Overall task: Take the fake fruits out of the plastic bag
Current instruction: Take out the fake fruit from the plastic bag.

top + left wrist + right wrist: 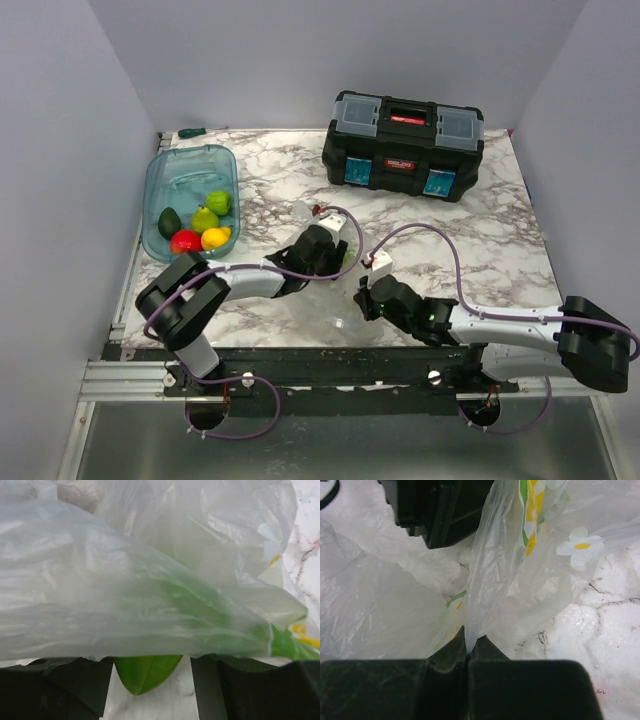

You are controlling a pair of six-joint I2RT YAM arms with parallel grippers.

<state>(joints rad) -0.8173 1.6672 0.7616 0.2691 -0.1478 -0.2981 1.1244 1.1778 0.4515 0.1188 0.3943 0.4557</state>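
Your white marble bench carries a translucent teal tub and, between both arms, the clear crinkly plastic bag. Your right claw is clenched on the bag's film. Your left claw gapes under it. Small glossy plastic fruits sit in the tub.

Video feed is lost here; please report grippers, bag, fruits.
Right gripper shut on plastic bag. Left gripper open around green item. Five fake fruits in teal tub.
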